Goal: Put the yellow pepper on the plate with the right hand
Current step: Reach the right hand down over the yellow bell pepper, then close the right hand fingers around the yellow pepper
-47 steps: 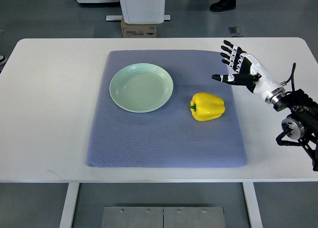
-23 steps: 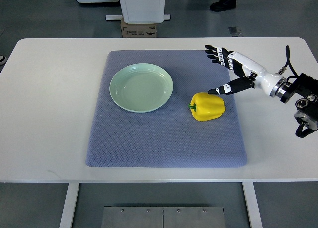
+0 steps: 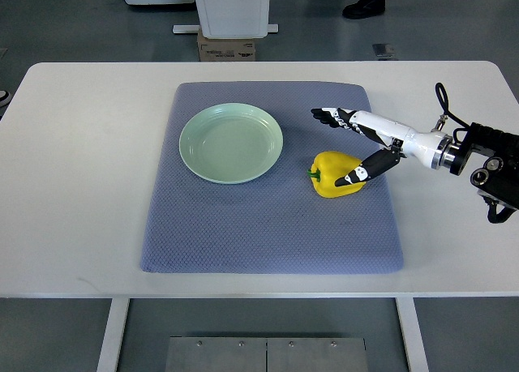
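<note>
Right robot hand (image 3: pixel 357 141) spread open around the pepper (image 3: pixel 338 174), thumb over its near side, fingers beyond it, gripping nothing; pepper lies on the mat (image 3: pixel 268 218), right of the plate (image 3: pixel 231 143).

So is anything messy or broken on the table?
No, nothing stands out. The plate is empty and whole, the yellow pepper sits on the mat, and the right robot hand is open over it.

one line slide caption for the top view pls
Open right hand reaching over the yellow pepper on the blue mat, with the empty green plate to the pepper's left.
</note>
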Tool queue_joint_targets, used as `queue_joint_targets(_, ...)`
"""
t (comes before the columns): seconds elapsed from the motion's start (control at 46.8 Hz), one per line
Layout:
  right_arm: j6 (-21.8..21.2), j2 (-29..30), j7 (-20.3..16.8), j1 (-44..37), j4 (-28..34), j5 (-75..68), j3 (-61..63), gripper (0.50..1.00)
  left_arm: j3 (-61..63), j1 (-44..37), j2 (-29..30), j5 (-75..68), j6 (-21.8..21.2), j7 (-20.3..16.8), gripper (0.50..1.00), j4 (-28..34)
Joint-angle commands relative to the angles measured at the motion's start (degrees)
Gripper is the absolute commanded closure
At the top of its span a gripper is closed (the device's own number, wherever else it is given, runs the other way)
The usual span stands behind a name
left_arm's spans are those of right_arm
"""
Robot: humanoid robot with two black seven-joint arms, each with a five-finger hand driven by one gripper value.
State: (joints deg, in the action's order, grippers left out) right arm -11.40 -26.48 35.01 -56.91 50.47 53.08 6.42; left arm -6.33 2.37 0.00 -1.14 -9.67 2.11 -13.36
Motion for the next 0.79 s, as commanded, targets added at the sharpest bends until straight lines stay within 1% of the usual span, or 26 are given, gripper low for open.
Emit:
queue_joint_targets(0.0,0.9,0.0,0.0,-0.7,-0.2,0.2,-2.0,0.5,0.0,0.0,0.0,0.0,0.0,0.0,0.5,0.0)
queue_joint_targets(0.171,4.5,0.6,0.0,-1.1,-0.7,0.3,-5.8,0.5,0.0,0.0,0.0,0.0,0.0,0.0,0.5,0.0)
queue_joint_targets(0.513,5.4,1.3,0.0,-1.5,-2.6,0.5,-7.4,0.513,0.0,0.0,0.0,0.0,0.0,0.0,0.5,0.0)
queue_joint_targets(0.705,6.1,2.1,0.0,-1.5,-4.0,0.7,-9.3,0.557,0.0,0.0,0.0,0.0,0.0,0.0,0.5,0.0)
queue_joint_targets(0.769,6.1,2.1,0.0,-1.5,-4.0,0.7,-9.4,0.582,0.0,0.0,0.0,0.0,0.0,0.0,0.5,0.0)
